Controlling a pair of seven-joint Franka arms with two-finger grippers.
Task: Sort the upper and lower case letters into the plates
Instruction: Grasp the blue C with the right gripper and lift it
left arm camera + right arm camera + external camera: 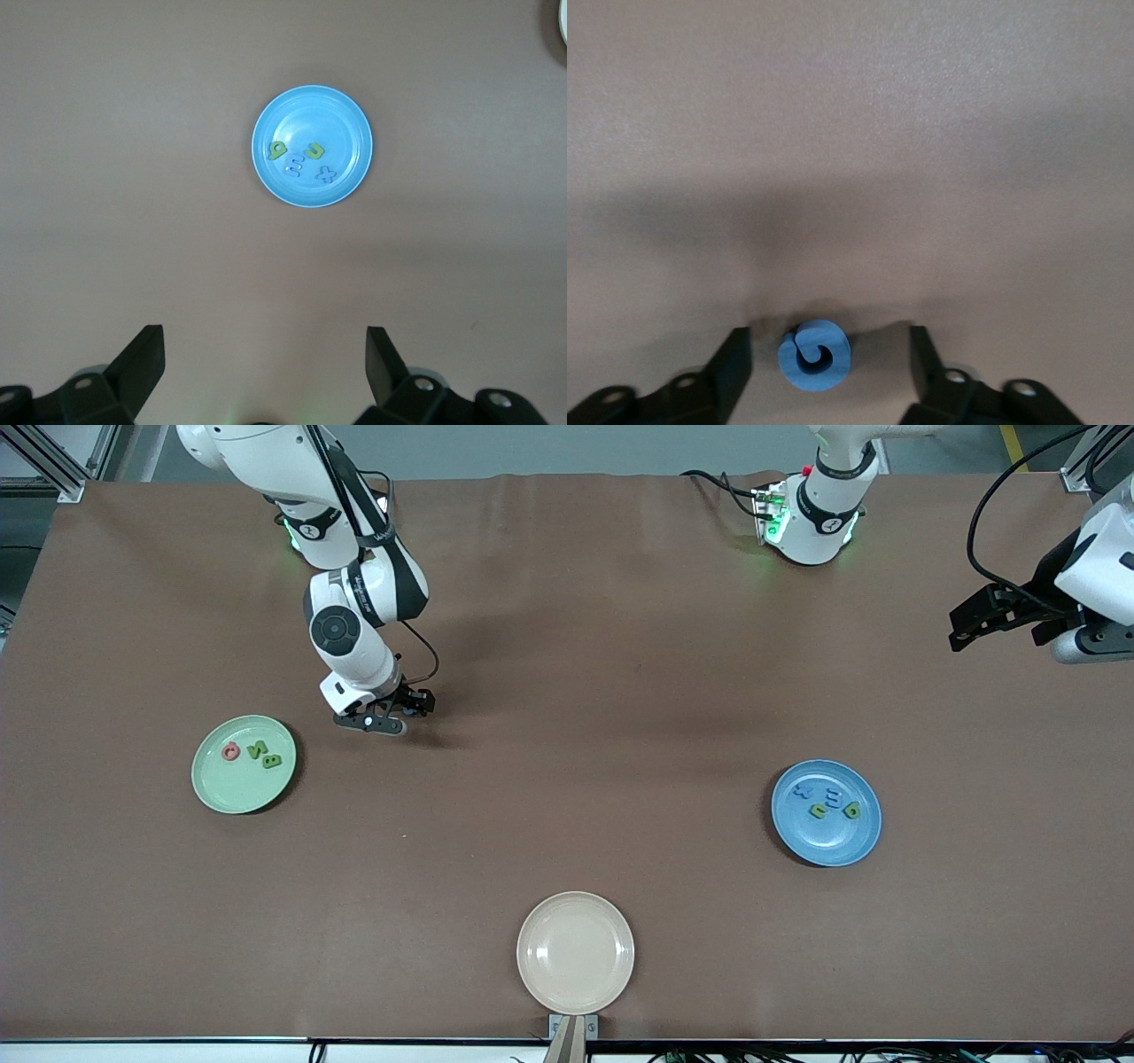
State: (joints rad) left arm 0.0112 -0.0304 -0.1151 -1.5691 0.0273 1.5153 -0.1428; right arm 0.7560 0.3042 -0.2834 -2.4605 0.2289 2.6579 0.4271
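A blue letter G (pixel 815 356) lies on the brown table between the fingers of my right gripper (pixel 829 336), which is open, with a gap on each side. In the front view this gripper (pixel 388 722) is down at the table beside the pale green plate (pixel 213 797), and it hides the letter. That plate holds a red letter (pixel 230 751) and two green letters (pixel 265 755). The blue plate (pixel 828 846) (pixel 301 106) holds two green letters (pixel 278 150) and two blue ones (pixel 293 166). My left gripper (pixel 966 627) (pixel 264 341) hangs open and empty above the left arm's end of the table.
A cream plate (pixel 576 992) sits empty near the table's front edge, midway along it; its rim (pixel 563 18) shows at a corner of the left wrist view. A pale bracket (pixel 567 1041) sticks up at the edge just below it.
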